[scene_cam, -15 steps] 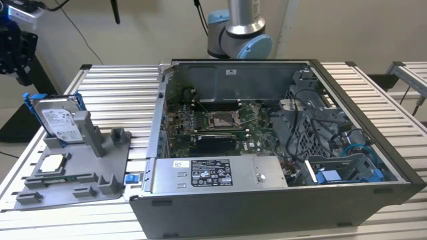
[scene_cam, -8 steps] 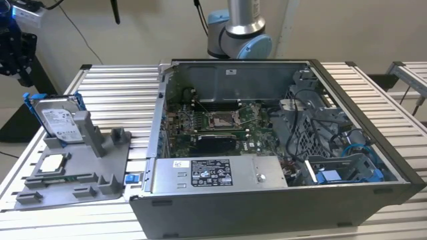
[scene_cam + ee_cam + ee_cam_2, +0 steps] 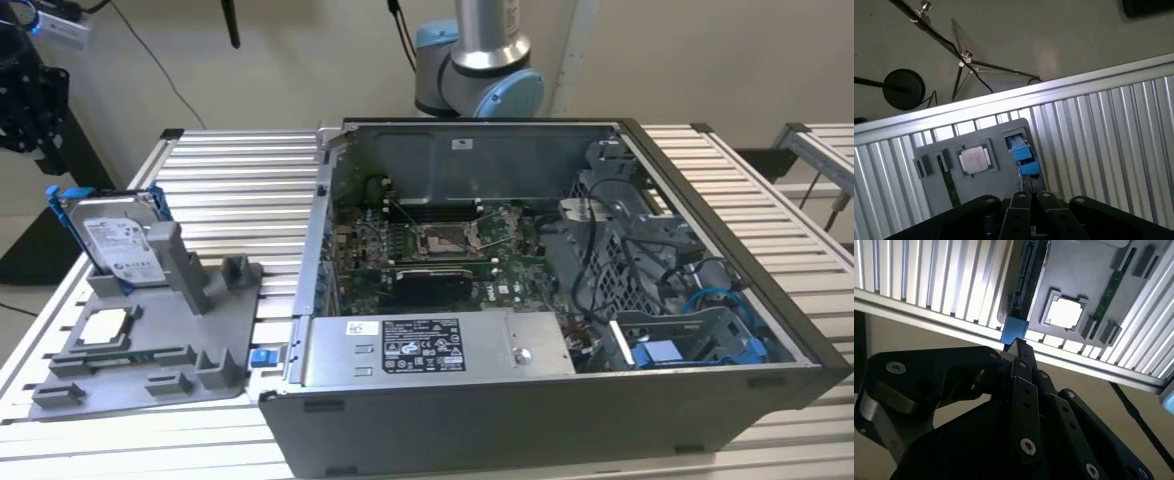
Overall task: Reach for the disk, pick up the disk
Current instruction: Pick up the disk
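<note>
Exterior view: the disk (image 3: 114, 240) stands upright at the far end of a grey fixture (image 3: 214, 320) on the slatted table (image 3: 240, 170), at the exterior view's left of the open computer case (image 3: 561, 400). Its blue frame (image 3: 54, 205) shows along the top & both sides. A grey post of the fixture hides one lower corner, so I can't see how it sits in its slot. A CPU chip (image 3: 107, 325) lies flat on the same fixture, nearer the cam, apart from the disk. My arm (image 3: 481, 60) stands behind the case & is cut off at the top edge. A black shape (image 3: 24, 100) is cut by the exterior view's left edge, above the disk; it's my gripper.

In the second wrist view my gripper (image 3: 1016, 344) looms dark in front, fingers (image 3: 1021, 390) together w/ nothing clamped. Its tip lines up w/ the blue end of the disk (image 3: 1015, 331), seen edge-on, label hidden. Touching or apart: can't tell, no depth. The chip (image 3: 1066, 312) is washed out white, w/ a thin green board (image 3: 1111, 290) near it.

In the first wrist view the gripper (image 3: 1033, 194) is cut off at the picture's edge. The disk (image 3: 1021, 150) is mostly a blue block just beside the chip (image 3: 974, 160).
</note>
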Controlling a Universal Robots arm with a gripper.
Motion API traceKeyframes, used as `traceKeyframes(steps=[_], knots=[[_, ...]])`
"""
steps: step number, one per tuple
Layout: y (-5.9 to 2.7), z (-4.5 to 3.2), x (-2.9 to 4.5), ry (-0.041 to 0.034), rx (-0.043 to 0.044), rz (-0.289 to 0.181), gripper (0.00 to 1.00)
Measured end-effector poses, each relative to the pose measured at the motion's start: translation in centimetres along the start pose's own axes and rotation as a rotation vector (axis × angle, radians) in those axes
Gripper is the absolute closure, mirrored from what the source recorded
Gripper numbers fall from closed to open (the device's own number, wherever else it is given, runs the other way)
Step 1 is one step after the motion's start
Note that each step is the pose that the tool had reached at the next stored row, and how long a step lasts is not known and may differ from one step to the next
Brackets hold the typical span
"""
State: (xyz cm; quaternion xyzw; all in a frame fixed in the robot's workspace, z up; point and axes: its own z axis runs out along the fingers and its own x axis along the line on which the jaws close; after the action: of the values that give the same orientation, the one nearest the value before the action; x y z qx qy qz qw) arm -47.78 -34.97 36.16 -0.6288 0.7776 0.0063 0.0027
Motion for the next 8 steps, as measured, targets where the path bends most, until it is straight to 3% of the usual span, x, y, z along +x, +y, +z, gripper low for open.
traceKeyframes(steps=[5, 8], knots=[[-0.01, 0.06, 0.00, 0.0005, -0.0009, -0.087, 1.00], [-0.03, 0.06, 0.00, 0.0006, -0.0011, -0.103, 1.00]])
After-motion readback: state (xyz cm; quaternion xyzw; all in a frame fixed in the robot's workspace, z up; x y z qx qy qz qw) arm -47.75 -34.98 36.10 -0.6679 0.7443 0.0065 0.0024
